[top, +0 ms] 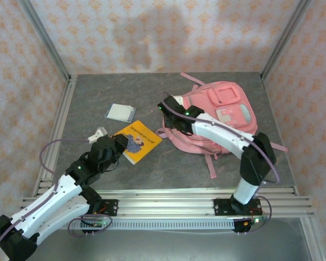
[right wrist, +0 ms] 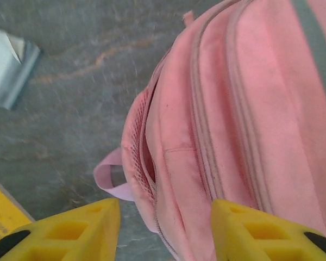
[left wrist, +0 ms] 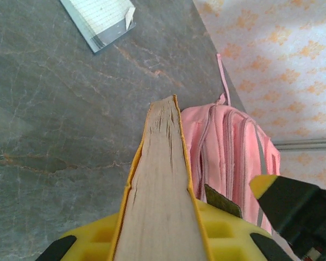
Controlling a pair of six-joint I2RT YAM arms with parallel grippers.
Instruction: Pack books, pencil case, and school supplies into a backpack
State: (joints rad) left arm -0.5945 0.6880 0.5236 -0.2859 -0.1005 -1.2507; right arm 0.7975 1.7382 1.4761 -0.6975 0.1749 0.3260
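At the left, we find the left gripper clamped on the near edge of the yellow book, which points toward the bag but is outside it, while a flat clear packet lies unpacked on the table just behind. Further right, the right gripper hangs with its fingers spread and nothing between them over the top end of the pink backpack, where the zip opening is only a narrow slit. We judge the packing incomplete: the bag's contents are hidden, and the slim opening and the right arm lying across the bag may hinder inserting the book.
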